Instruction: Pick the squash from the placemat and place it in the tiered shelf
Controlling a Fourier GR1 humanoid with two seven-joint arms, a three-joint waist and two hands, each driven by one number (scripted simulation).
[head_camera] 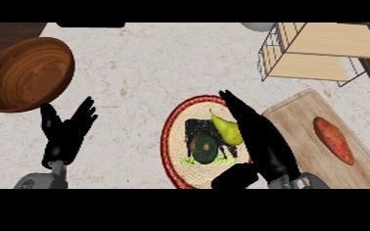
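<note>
One squash [205, 148], dark green and likely stiff, smooth and rather heavy, is lying on the placemat [175, 127] just left of the open right hand [262, 142], probably asking for a hold around its middle.

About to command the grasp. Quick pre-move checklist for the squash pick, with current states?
1. Squash on the placemat: ok, the dark green squash lies there beside a yellow-green pear.
2. Right hand open: ok, fingers straight, thumb apart.
3. Right hand at the squash: not ok, it lies along the pear's right side, with the pear between it and the squash.
4. Contact with the pear: cannot tell, hand and pear overlap in the head view.
5. Shelf free to receive: ok, no items on the visible wooden tiers.
6. Left hand out of the way: ok, open at lower left.
</note>
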